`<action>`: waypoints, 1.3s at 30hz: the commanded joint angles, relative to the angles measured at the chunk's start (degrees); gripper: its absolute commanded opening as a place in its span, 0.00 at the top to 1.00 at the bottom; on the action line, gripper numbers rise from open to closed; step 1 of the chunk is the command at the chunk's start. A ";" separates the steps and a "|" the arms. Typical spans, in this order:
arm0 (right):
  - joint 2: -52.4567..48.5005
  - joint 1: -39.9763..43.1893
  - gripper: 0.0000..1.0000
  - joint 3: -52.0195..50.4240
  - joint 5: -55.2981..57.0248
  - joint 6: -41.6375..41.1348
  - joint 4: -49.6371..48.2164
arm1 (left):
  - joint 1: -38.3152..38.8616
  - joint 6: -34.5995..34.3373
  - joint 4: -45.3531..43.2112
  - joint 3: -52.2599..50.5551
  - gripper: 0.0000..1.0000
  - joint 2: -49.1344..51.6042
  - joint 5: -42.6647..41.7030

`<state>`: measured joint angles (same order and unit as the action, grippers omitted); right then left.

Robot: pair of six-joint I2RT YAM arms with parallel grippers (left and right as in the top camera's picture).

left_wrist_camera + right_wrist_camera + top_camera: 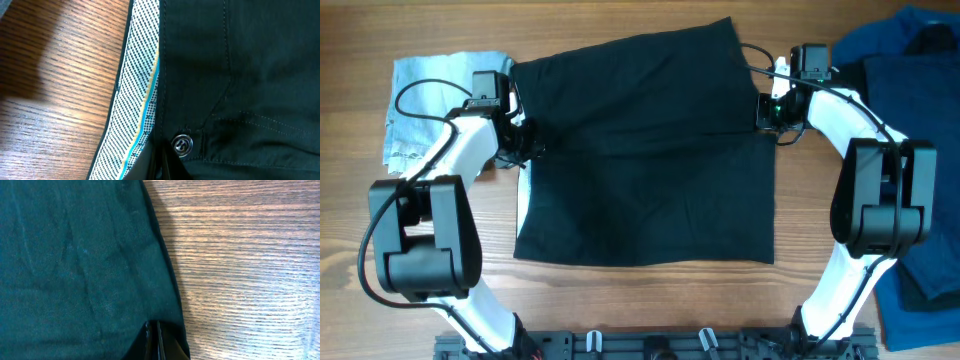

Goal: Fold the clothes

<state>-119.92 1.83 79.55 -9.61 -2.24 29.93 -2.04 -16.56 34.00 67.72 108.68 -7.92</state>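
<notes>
the black shorts (650, 170) lie spread flat at the centre of the table (620, 300), waistband to the left, legs to the right. we judge the first fold to be in hand: the left gripper (523, 143) is pinched closed on the waistband beside the button (181, 143), and the right gripper (768, 110) is closed on the leg edge. the next move calls for the right gripper to open and grip the leg edge again. bare wood lies toward the arm bases; a pale-blue garment (420, 100) and a blue pile (910, 60) crowd the sides.

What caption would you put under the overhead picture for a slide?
Overhead: left gripper and right gripper pinch opposite edges of black shorts on a wooden table, blue garments heaped nearby.
</notes>
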 commanded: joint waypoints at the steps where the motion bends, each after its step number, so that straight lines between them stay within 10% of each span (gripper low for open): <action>1: -2.67 0.09 0.95 -0.55 2.32 0.72 0.55 | -0.70 1.16 0.37 -0.22 0.95 -0.94 5.68; 9: -1.44 0.09 0.93 0.70 2.05 0.11 0.09 | -0.70 1.14 -1.66 0.02 0.90 -0.48 4.94; 20: 9.64 0.09 0.59 3.21 2.12 -0.96 16.55 | -0.85 1.20 15.17 3.48 0.68 -1.88 -3.82; 31: 6.56 0.09 0.94 -2.82 5.01 -2.36 12.07 | -0.85 1.18 14.88 0.72 0.69 -0.96 -6.86; 39: 4.79 0.09 0.96 -6.78 4.46 -2.27 8.57 | -0.85 1.20 14.91 0.72 0.69 -0.96 -5.70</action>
<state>-114.32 1.83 74.46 -5.52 -4.03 39.90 -2.66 -15.73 49.06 68.99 107.68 -13.63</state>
